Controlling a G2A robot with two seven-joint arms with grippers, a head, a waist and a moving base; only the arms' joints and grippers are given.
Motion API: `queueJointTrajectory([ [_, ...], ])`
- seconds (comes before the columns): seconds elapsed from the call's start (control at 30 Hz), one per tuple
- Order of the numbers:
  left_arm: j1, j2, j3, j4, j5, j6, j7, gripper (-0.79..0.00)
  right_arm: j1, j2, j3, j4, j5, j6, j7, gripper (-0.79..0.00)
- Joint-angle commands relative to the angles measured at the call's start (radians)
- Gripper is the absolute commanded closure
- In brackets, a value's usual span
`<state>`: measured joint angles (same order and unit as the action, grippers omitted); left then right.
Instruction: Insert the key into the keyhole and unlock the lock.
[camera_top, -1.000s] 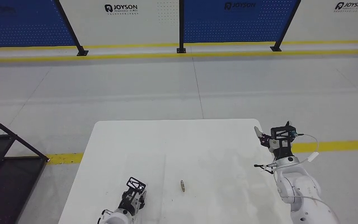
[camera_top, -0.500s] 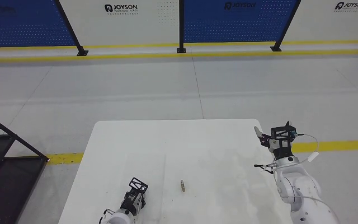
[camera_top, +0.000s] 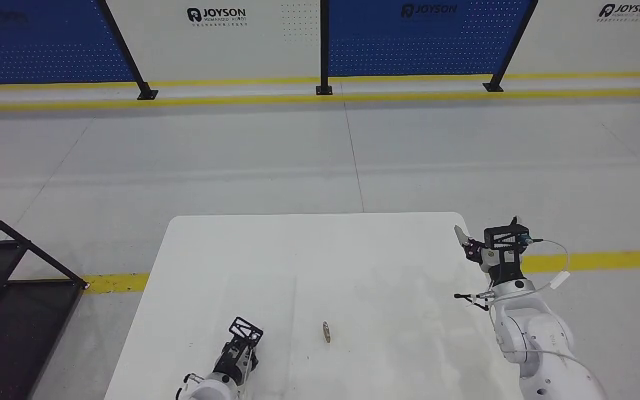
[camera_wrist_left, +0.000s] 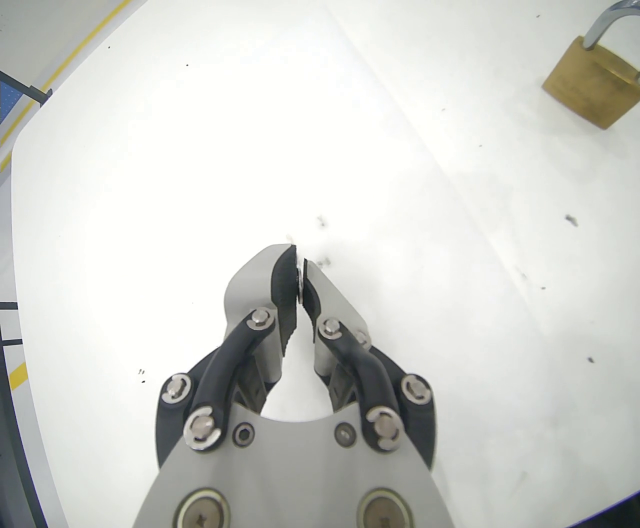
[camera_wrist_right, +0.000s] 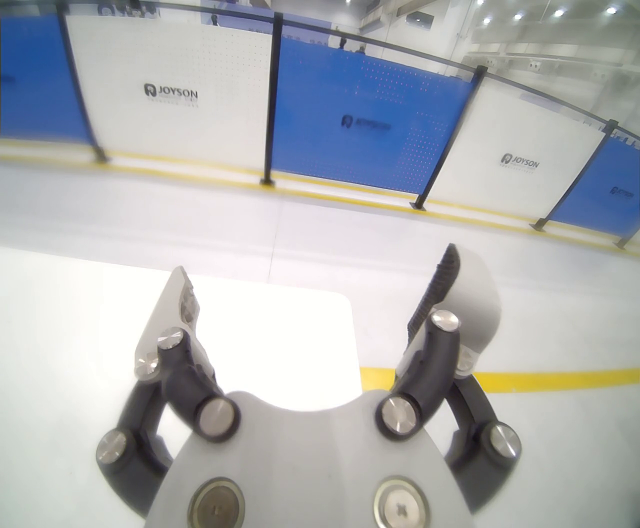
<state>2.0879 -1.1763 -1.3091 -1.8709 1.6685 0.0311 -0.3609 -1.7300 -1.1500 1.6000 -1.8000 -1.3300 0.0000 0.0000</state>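
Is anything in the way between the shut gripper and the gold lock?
Nothing visible is. Between the left gripper, shut on a thin metal sliver, likely the key, and the padlock lies only bare table with tiny dark specks.

Inventory, by count:
- Table (camera_top: 300, 260): 1.
- Grippers: 2, namely the left gripper (camera_wrist_left: 300, 270) and the right gripper (camera_wrist_right: 315, 270).
- Lock (camera_wrist_left: 590, 90), brass: 1.
- Key (camera_wrist_left: 299, 285), a thin metal sliver between the left gripper's pads: 1.
- Fence posts (camera_top: 323, 45), top view: 3.
- Fence panels, top view: 4, of which 2 are blue panels (camera_top: 420, 35) and 2 are white panels (camera_top: 215, 40).
- Black rack (camera_top: 30, 290) beside the table: 1.
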Motion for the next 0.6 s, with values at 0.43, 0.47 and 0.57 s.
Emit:
queueJointTrajectory([
  [0.43, 0.059, 0.007, -0.045, -0.082, -0.027, -0.020, 0.063, 0.000, 0.000, 0.000, 0.000, 0.000, 0.000, 0.000, 0.000, -0.785],
  [0.47, 0.069, 0.008, -0.052, -0.095, -0.034, -0.030, 0.082, 0.000, 0.000, 0.000, 0.000, 0.000, 0.000, 0.000, 0.000, -0.785],
  [0.57, 0.106, 0.015, -0.086, -0.145, -0.084, -0.090, 0.183, 0.000, 0.000, 0.000, 0.000, 0.000, 0.000, 0.000, 0.000, -0.785],
])
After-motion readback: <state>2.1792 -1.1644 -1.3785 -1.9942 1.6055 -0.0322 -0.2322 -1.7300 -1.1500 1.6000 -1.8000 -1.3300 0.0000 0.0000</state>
